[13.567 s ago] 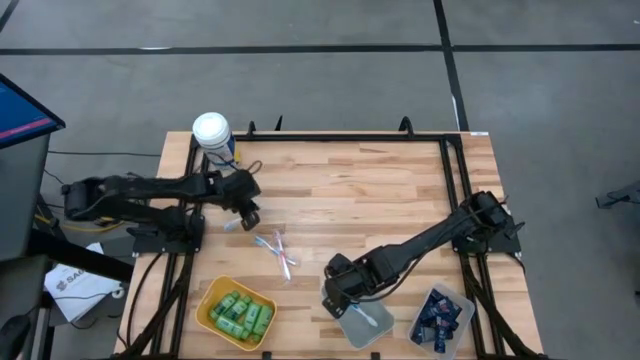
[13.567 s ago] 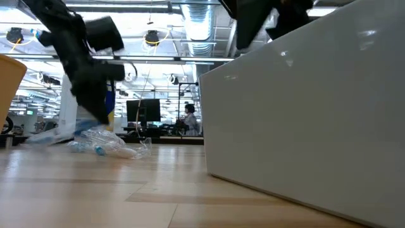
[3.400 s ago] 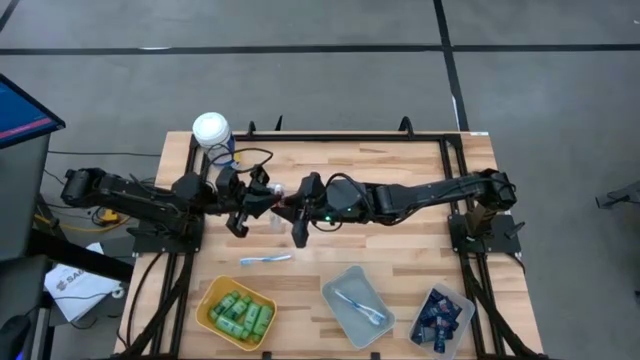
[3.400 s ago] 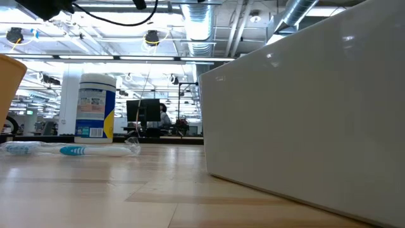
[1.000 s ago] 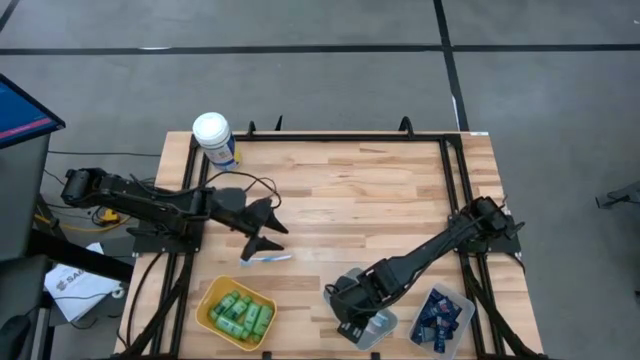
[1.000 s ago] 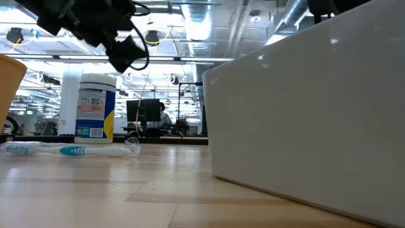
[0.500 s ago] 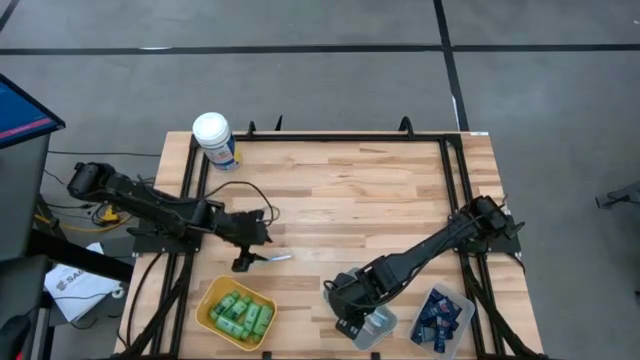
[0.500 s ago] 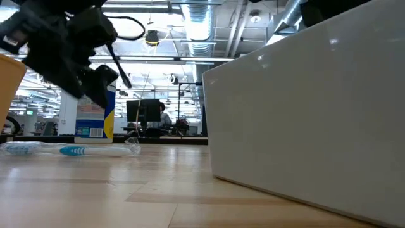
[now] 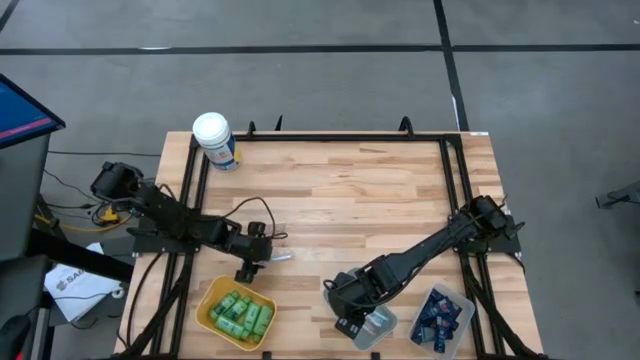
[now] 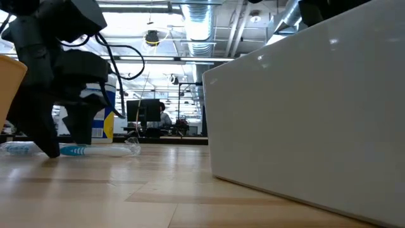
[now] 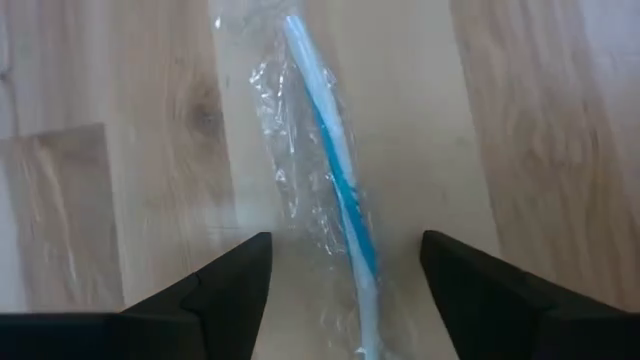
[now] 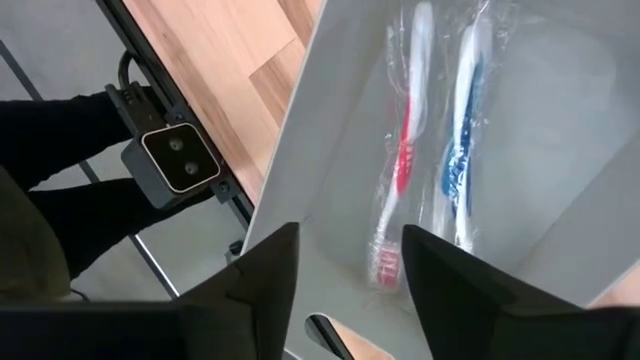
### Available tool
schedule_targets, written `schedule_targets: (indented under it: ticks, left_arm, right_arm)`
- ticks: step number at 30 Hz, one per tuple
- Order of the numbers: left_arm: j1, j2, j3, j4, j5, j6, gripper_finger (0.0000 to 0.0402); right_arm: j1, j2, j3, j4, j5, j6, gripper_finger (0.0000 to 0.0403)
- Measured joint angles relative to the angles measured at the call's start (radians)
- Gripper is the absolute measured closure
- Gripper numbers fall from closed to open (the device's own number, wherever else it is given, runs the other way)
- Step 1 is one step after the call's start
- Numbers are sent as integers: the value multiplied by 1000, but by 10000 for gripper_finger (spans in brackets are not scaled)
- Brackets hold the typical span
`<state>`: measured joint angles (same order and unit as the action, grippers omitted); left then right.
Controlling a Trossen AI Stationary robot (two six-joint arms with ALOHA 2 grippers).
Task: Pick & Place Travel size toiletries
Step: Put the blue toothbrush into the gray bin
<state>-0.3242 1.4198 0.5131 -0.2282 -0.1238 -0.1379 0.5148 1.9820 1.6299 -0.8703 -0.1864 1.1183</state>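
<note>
Straddling the wrapped blue toothbrush (image 11: 335, 190) on the table (image 9: 380, 200) near its left edge, the left gripper (image 11: 343, 290) has its jaws open. The right gripper (image 12: 345, 265), jaws open, hangs over the grey bin (image 12: 590, 150) at the front edge, with two toothbrushes (image 12: 430, 160) inside the bin.

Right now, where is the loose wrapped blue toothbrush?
The wrapped blue toothbrush lies on the wooden table, left of centre, between the open fingers of the left gripper, just above the yellow bin.

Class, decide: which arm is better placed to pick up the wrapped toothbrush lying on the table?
Left. Its open pincer straddles the toothbrush; the right pincer is over the grey bin.
</note>
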Motion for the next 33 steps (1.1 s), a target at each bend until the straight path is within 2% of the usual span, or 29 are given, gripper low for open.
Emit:
schedule_targets:
  ticks: [2,5,13,16,22,29,33]
  left_arm:
    - [1,21,2,3,0,-35,155]
    - [2,29,1,5,-9,-92,189]
    - [5,0,-2,10,-28,-107,343]
    - [6,-18,-5,3,-28,-107,384]
    - [6,-90,-7,4,-28,-113,373]
    - [47,-261,-7,65,-34,-114,386]
    - [95,-389,-6,168,-34,-114,383]
  right_arm:
    - [0,0,0,0,0,0,235]
    - [0,0,0,0,1,0,239]
    - [-9,0,0,2,4,5,250]
    - [-20,-9,-1,10,7,2,257]
    - [-44,-85,0,16,78,-34,271]
    - [-95,-207,0,88,344,-140,277]
    - [-141,-248,0,165,422,-245,253]
